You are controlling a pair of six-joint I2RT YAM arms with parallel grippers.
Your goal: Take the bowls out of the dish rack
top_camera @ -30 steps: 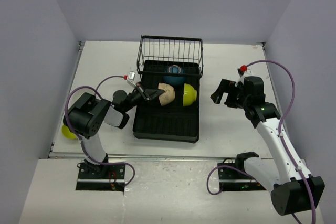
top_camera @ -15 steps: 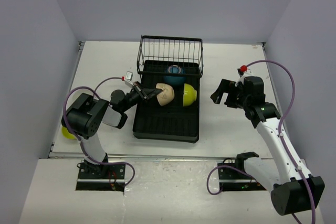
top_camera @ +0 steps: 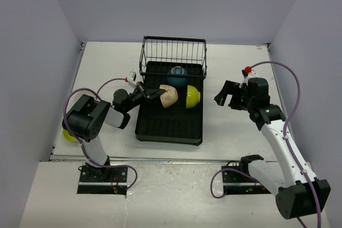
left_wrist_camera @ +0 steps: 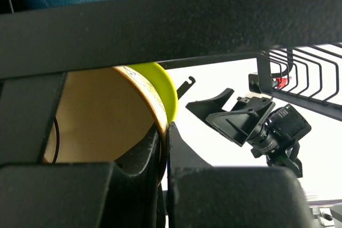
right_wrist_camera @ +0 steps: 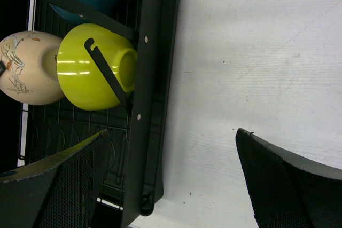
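The black dish rack (top_camera: 170, 127) lies mid-table with its wire basket (top_camera: 173, 52) at the far end. In it are a cream bowl (top_camera: 171, 96) on its side, a lime bowl (top_camera: 193, 96) to its right and a dark blue bowl (top_camera: 178, 76) behind them. My left gripper (top_camera: 155, 94) is shut on the cream bowl's rim (left_wrist_camera: 152, 108), one finger inside its tan hollow. My right gripper (top_camera: 227, 96) hangs open and empty over the table just right of the rack (right_wrist_camera: 155, 78). A second lime bowl (top_camera: 67, 135) sits on the table by the left arm. A second cream bowl is out of view.
The rack's black frame bar (left_wrist_camera: 171, 30) crosses just above the held bowl. White walls close in the table on the left, right and far sides. The right arm's purple cable (top_camera: 291, 86) loops beside it.
My left wrist has turned slightly, still holding the cream bowl's rim. The right arm and the other bowls have not moved.
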